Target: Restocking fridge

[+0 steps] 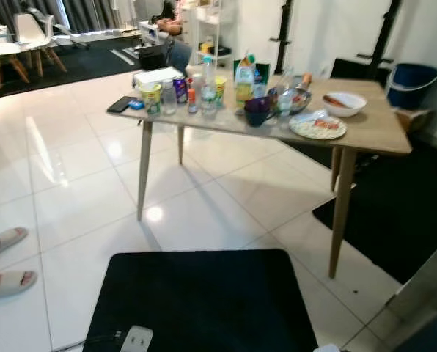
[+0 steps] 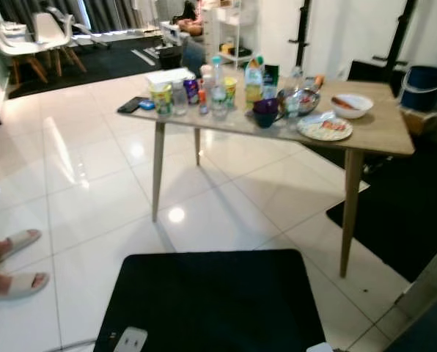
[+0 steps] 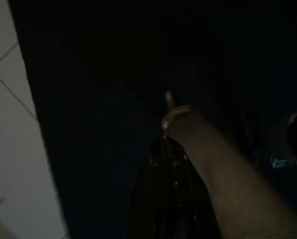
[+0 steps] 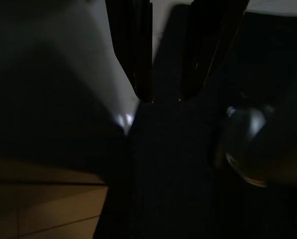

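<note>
A wooden table (image 1: 380, 128) stands ahead of me, loaded with groceries: a yellow-green tub (image 1: 151, 97), a clear water bottle (image 1: 208, 86), a juice bottle (image 1: 243, 79), a purple mug (image 1: 257, 111), a metal bowl (image 1: 295, 99), a white bowl (image 1: 344, 103) and a plate of food (image 1: 317, 126). In the right wrist view my right gripper (image 4: 164, 97) hangs open over dark floor, with nothing between its fingers. In the very dark left wrist view my left gripper (image 3: 169, 149) is moving.
A black mat (image 1: 204, 301) lies at my feet with a white part of my own body in view above it. A person's sandalled feet (image 1: 6, 260) are at the left. A dark rug (image 1: 402, 213) and a blue bin (image 1: 413, 82) lie right of the table; white chairs (image 1: 20, 40) stand far left.
</note>
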You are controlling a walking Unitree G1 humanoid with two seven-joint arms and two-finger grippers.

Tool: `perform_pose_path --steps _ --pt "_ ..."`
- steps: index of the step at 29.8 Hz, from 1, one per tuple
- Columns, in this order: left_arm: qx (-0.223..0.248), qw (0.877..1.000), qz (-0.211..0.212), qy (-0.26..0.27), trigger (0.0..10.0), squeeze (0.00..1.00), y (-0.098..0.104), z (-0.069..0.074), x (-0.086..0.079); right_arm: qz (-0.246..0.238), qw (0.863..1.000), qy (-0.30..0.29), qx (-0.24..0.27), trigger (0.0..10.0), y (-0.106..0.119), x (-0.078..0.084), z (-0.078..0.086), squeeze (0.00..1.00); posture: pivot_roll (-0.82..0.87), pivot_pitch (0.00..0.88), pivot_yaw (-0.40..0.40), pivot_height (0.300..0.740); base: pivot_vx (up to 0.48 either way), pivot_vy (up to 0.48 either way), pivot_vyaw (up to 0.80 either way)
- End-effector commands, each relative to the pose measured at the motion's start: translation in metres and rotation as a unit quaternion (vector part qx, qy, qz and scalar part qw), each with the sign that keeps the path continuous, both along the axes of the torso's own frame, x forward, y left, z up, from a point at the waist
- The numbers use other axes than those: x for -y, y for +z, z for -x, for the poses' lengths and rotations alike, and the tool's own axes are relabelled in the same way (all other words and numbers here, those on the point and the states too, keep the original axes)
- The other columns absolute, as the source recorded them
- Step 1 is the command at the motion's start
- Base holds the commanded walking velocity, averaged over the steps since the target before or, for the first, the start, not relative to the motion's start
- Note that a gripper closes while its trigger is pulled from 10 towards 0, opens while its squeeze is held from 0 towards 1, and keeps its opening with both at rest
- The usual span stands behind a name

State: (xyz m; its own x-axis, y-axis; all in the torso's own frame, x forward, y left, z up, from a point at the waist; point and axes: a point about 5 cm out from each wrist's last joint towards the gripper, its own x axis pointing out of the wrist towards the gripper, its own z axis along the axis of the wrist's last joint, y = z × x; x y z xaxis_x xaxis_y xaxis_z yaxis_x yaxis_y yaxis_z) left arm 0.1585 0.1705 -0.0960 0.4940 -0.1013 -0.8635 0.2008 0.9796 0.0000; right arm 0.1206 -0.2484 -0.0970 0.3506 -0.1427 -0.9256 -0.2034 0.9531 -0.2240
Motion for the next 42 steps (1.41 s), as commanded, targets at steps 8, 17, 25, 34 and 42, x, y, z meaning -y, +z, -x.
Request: perform_pose_path --steps 8,17,25,34,42 --pt "-0.019 1.000 -0.004 0.002 10.0 0.00 -0.004 0.011 -0.003 -0.010 1.000 -0.001 0.011 10.0 -0.001 -0.008 -0.004 0.00 -0.07 0.000 0.006 0.740 0.000 0.000 0.79" --pt "-0.013 1.000 -0.001 0.006 10.0 0.00 -0.002 0.006 -0.001 0.000 1.000 -0.005 0.020 10.0 0.001 -0.004 -0.007 0.00 -0.08 0.000 0.010 0.740 0.000 0.000 0.34" --pt "-0.004 1.000 0.002 0.004 10.0 0.00 0.001 -0.003 0.002 0.004 1.000 -0.012 0.025 10.0 0.003 -0.001 -0.010 0.00 -0.09 0.000 0.004 0.740 0.000 0.000 0.00" --pt "-0.007 1.000 0.006 0.004 10.0 0.00 -0.001 0.000 0.004 0.003 0.999 -0.018 0.026 10.0 0.003 -0.002 -0.010 0.00 -0.09 0.000 0.010 0.740 0.000 0.000 0.00" --pt "-0.012 1.000 0.004 0.006 10.0 0.00 -0.002 0.004 0.002 0.004 0.999 -0.025 0.021 10.0 0.001 -0.001 -0.005 0.00 -0.09 0.000 0.007 0.740 0.000 0.000 0.00"
